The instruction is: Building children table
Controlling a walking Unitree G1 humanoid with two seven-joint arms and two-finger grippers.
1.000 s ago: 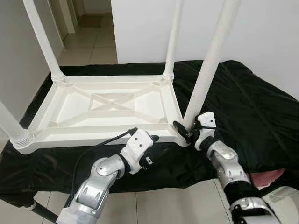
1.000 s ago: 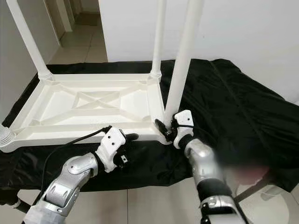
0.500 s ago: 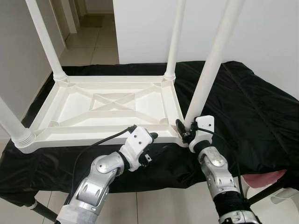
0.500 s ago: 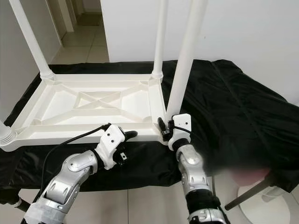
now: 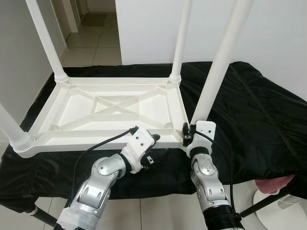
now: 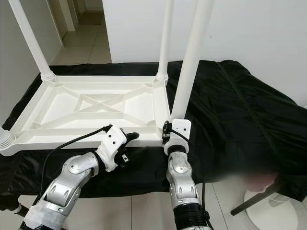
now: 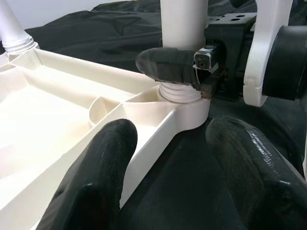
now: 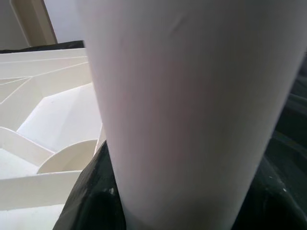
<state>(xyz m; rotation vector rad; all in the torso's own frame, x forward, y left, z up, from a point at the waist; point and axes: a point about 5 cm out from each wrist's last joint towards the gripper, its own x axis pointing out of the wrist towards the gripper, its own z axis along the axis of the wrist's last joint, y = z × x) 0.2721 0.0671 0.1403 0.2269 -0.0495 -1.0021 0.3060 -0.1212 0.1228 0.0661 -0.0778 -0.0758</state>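
A white plastic children's table [image 5: 96, 136] lies upside down on a black cloth, with its legs pointing up. My right gripper [image 5: 189, 134] is shut on the near right leg [image 5: 218, 62] just above its threaded base at the corner socket. In the left wrist view one of its black fingers [image 7: 168, 64] wraps across the front of that leg [image 7: 183, 19]. The leg [image 8: 192, 110] stands right against the right wrist camera. My left gripper [image 5: 158, 146] is open at the table's front rim, a little left of that corner, its fingers [image 7: 96, 177] either side of the rim edge and holding nothing.
Three other legs stand at the far left [image 5: 45, 38], far right [image 5: 180, 43] and near left [image 5: 12, 129] corners. The black cloth [image 5: 259, 110] spreads out to the right. A white wall is behind, with tiled floor and a hallway at the far left. A pink-topped stand [image 5: 283, 184] sits low right.
My right forearm has swung inward under the gripper, which has turned around the base of the near right leg. The left gripper has crept slightly toward the table's front rim.
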